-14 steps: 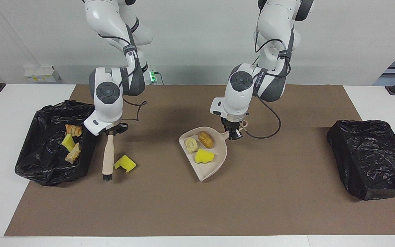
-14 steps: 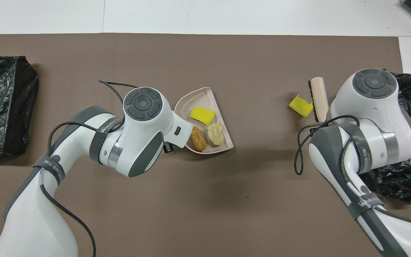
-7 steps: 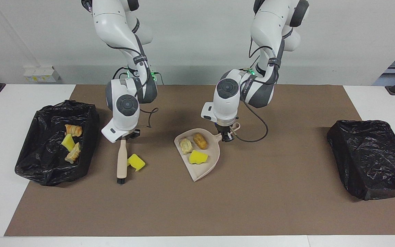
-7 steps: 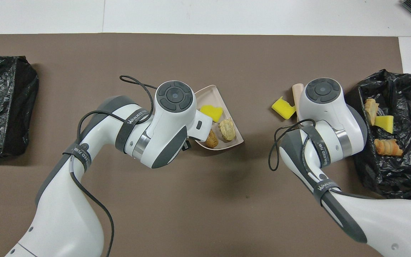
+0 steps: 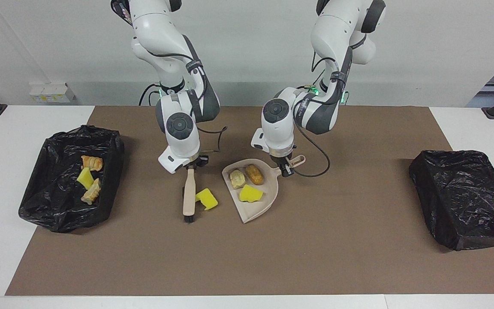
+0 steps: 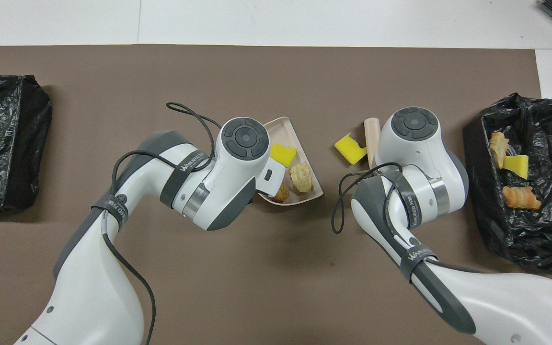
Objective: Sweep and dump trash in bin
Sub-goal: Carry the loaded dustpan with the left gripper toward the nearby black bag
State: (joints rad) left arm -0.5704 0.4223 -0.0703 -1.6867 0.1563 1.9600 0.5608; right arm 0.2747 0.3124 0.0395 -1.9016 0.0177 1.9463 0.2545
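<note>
A yellow sponge scrap (image 5: 206, 198) lies on the brown mat (image 5: 315, 240) touching the brush (image 5: 189, 195), just beside the dustpan (image 5: 268, 201), which carries three more scraps. Three others sit in the black-lined bin (image 5: 54, 214) at the right arm's end. The right gripper (image 5: 190, 164) has its jaws clamped on the brush handle; the left gripper (image 5: 285, 168) apparently pinches the dustpan's handle.

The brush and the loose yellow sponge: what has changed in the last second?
The right gripper pushed the brush and loose sponge from beside the open bin toward the dustpan, held by the left gripper. Both grips and bins' contents unchanged.
</note>
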